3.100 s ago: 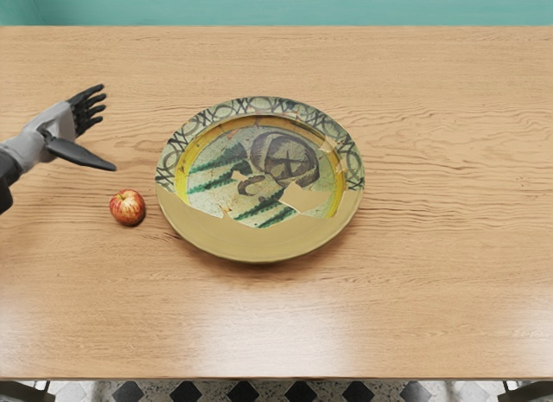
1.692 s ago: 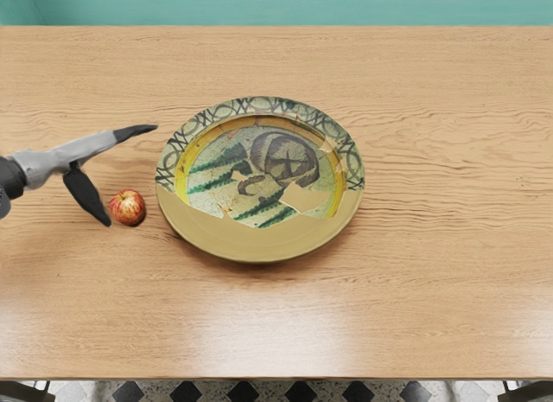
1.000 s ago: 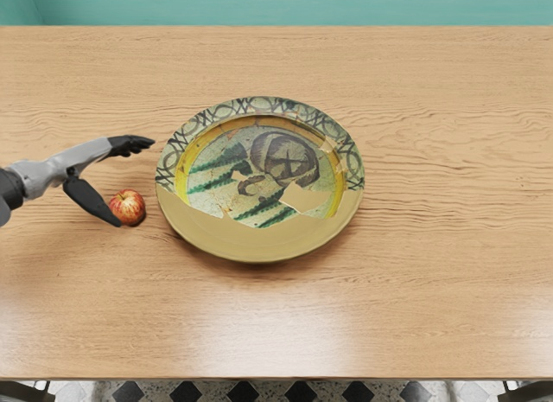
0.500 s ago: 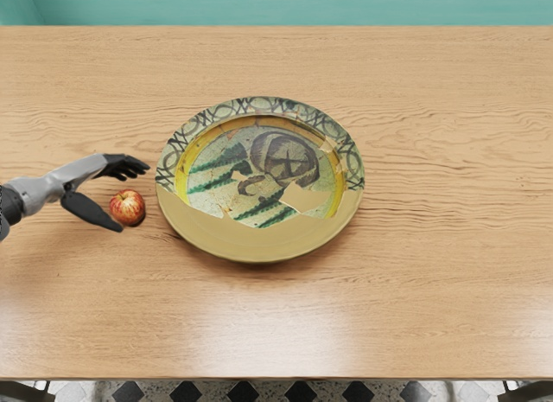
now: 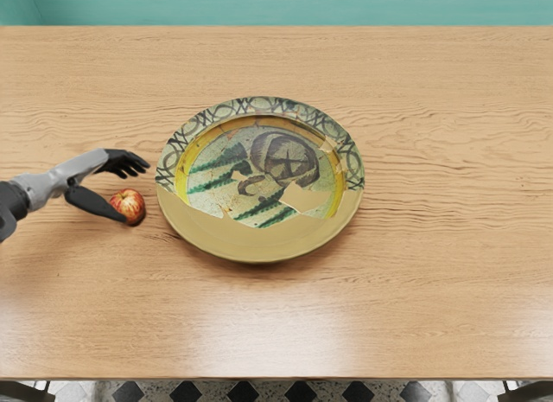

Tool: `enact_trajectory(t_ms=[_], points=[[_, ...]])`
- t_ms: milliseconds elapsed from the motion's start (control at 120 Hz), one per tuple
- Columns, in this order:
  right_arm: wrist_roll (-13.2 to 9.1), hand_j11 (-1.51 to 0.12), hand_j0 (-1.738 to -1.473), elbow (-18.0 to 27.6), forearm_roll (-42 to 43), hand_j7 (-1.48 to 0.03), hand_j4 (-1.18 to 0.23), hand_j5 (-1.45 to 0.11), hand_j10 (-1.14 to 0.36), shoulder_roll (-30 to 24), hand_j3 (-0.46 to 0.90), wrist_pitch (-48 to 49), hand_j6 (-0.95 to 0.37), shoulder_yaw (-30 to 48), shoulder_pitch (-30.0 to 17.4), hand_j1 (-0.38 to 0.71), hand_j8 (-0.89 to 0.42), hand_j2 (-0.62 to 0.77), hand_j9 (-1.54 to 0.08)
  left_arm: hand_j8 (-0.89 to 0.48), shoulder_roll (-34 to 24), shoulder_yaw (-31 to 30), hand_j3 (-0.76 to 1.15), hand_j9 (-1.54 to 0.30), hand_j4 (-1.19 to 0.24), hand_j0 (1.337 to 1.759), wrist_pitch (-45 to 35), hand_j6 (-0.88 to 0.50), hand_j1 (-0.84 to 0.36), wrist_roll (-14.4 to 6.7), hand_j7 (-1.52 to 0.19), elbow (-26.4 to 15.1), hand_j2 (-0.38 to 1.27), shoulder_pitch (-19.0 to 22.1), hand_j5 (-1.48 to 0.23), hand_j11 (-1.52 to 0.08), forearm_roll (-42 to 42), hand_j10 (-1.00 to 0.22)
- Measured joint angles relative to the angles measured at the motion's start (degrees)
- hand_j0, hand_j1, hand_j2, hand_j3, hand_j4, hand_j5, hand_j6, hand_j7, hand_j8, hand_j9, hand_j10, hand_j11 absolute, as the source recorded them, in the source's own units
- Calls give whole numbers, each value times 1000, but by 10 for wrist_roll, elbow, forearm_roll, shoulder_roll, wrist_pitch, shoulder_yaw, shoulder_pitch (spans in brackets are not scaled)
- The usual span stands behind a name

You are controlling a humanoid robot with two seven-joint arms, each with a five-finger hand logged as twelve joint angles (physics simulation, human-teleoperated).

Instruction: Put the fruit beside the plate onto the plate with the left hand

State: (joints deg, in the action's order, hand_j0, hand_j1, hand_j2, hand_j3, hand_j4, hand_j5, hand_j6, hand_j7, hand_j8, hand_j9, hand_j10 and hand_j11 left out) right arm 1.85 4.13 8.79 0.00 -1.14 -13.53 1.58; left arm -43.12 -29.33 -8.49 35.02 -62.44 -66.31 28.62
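One left hand [image 5: 85,169] stretches low, fingers [image 5: 128,164] spread, grasping nothing, thumb just beside the apple [image 5: 132,205].

Single head cam, high at 6 o'clock, tilted down twd 12. Desk [image 5: 432,290] fills frame, plate [image 5: 252,240] approx centre, teal wall [image 5: 259,4] at 12.

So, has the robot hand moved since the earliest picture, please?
Yes: the robot hand has come nearer the plate's left rim, now reaching the apple.

The wooden table [image 5: 432,91] bears a plate [image 5: 251,243] near its middle, with an apple [image 5: 132,205] just left of it, not touching.
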Motion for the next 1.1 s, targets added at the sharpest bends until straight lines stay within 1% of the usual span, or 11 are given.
enact_trajectory(t_ms=[58, 150, 300, 475, 617, 742, 792, 942, 958, 967, 1100], points=[[0, 0, -1658, 0, 0, 0, -1, 0, 0, 0, 0, 0, -1, 0, 0, -349, -1, 0, 0, -382, 2, 2, 0, -530, -386, 1657, 1, -384, -125, 1, -526, 5, 67, 6, -523, -534, 0, -378], [0, 0, -1658, 0, 0, 0, -1, 0, 0, 0, 0, 0, -1, 0, 0, -349, -1, 0, 0, -404, 4, 3, 0, -563, -409, 1658, 1, -407, -180, 1, -558, 11, 76, 8, -554, -567, 0, -400], [0, 0, -1658, 0, 0, 0, -1, 0, 0, 0, 0, 0, -1, 0, 0, -349, -1, 0, 0, -439, 7, 3, 0, -591, -442, 1658, 0, -441, -213, 0, -588, 19, 44, 15, -586, -594, 0, -437], [0, 0, -1658, 0, 0, 0, -1, 0, 0, 0, 0, 0, -1, 0, 0, -349, -1, 0, 0, -459, 11, 4, 0, -609, -462, 1658, 0, -460, -234, 0, -607, 26, 84, 17, -604, -611, 0, -457], [0, 0, -1658, 0, 0, 0, -1, 0, 0, 0, 0, 0, -1, 0, 0, -349, -1, 0, 0, -477, 13, 4, 0, -636, -482, 1658, 0, -480, -250, 0, -634, 33, 192, 17, -628, -638, 0, -475], [0, 0, -1658, 0, 0, 0, -1, 0, 0, 0, 0, 0, -1, 0, 0, -349, -1, 0, 0, -489, 14, 4, 0, -656, -502, 1658, 0, -490, -252, 0, -654, 36, 210, 18, -636, -659, 0, -487], [0, 0, -1658, 0, 0, 0, -1, 0, 0, 0, 0, 0, -1, 0, 0, -349, -1, 0, 0, -488, 19, 4, 0, -669, -501, 1657, 0, -457, -268, 1, -665, 38, 205, 18, -647, -673, 1, -485], [0, 0, -1658, 0, 0, 0, -1, 0, 0, 0, 0, 0, -1, 0, 0, -349, -1, 0, 0, -515, 25, 4, 0, -705, -540, 1656, -1, -471, -332, 0, -699, 44, 423, 19, -668, -707, 2, -514], [0, 0, -1658, 0, 0, 0, -1, 0, -1, 0, 0, 0, -1, 0, 0, -349, -1, 0, 0, -501, 25, 5, 0, -712, -554, 1656, -2, -489, -349, 0, -701, 45, 420, 23, -660, -715, 2, -519], [0, 0, -1658, 0, 0, 0, -1, 0, -1, 0, 0, 0, -1, 0, 0, -349, -1, 0, 0, -507, 24, 5, 0, -716, -561, 1656, -2, -463, -352, 1, -700, 45, 421, 24, -658, -719, 2, -521], [0, 0, -1658, 0, 0, 0, -1, 0, -1, 0, 0, 0, -1, 0, 0, -349, -1, 0, 0, -488, 25, 4, 0, -751, -593, 1657, -2, -485, -314, 0, -730, 50, 406, 25, -694, -755, 3, -555]])
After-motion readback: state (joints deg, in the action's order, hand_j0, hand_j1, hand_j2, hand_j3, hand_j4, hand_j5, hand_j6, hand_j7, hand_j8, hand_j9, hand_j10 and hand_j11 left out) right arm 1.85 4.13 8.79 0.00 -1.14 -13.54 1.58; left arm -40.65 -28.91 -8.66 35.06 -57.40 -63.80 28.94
